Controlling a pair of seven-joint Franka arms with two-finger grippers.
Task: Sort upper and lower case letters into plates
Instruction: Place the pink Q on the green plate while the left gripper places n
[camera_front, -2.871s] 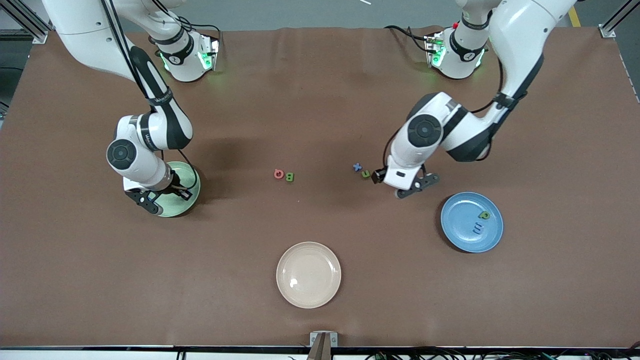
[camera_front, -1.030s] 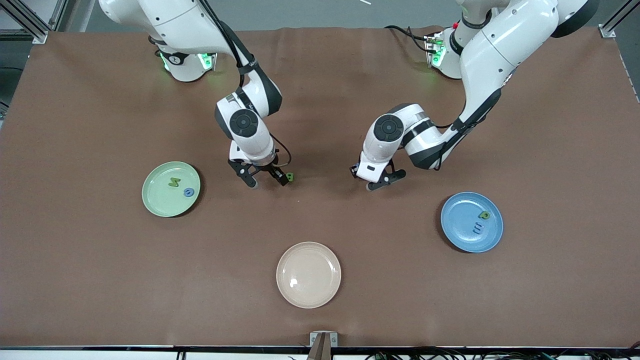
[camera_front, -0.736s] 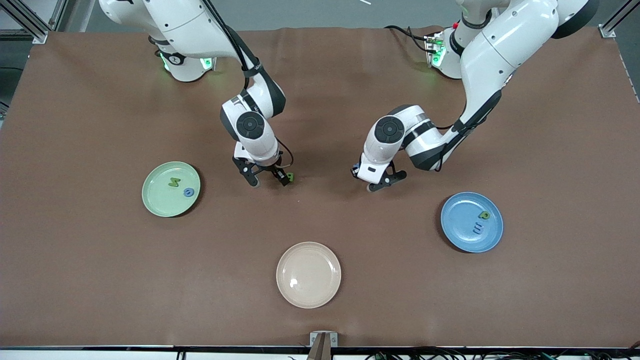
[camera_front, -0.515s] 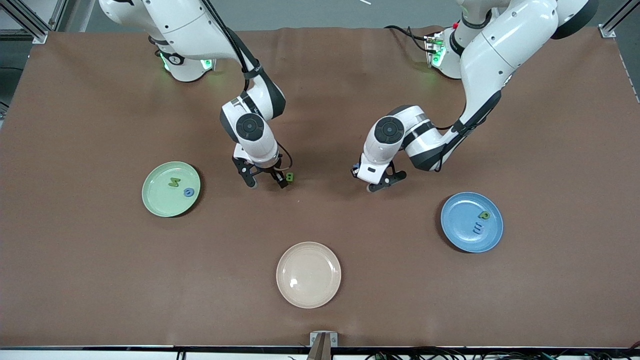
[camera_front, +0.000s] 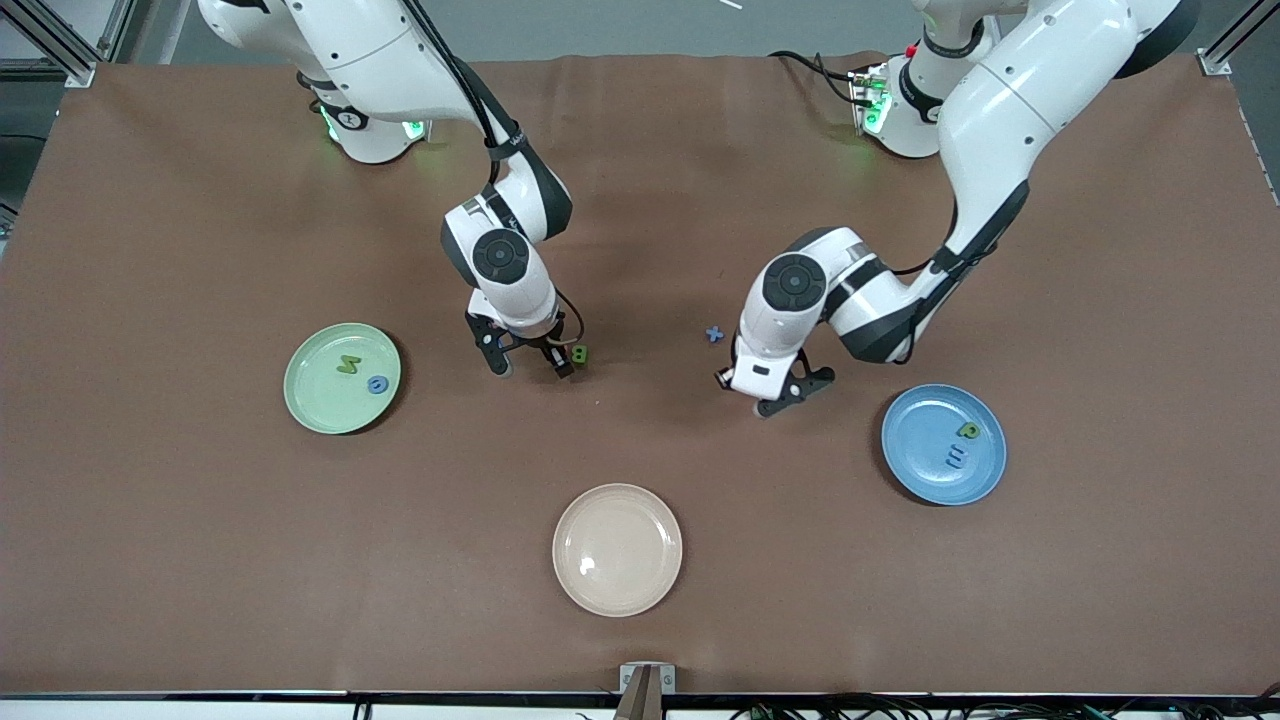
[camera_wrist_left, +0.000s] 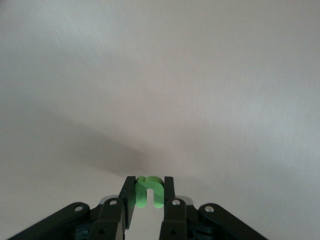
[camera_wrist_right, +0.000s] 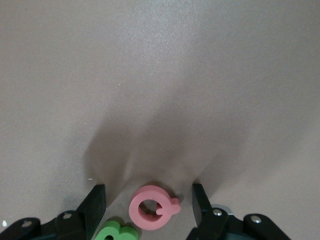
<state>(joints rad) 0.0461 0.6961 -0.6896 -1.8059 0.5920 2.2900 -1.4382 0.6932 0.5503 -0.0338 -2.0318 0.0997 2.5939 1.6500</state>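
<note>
We see the left gripper (camera_wrist_left: 148, 196) clamped on a green n (camera_wrist_left: 148, 190) over bare table near the blue plate (camera_front: 943, 444) — the right gripper (camera_wrist_right: 147, 205), fingers apart, straddles a pink Q (camera_wrist_right: 151, 206) beside a green B (camera_front: 579, 353)

Left tool (camera_front: 778, 392) low over mid-bench toward left arm's end, fingers (camera_wrist_left: 168, 192) clamped on small green letter (camera_wrist_left: 148, 191); forearm bent down from elbow, wrist turned downward. Right tool (camera_front: 528, 363) down at bench near centre, fingers (camera_wrist_right: 97, 205) spread wide, straddling pink letter (camera_wrist_right: 151, 207); arm reaching out from base.
</note>
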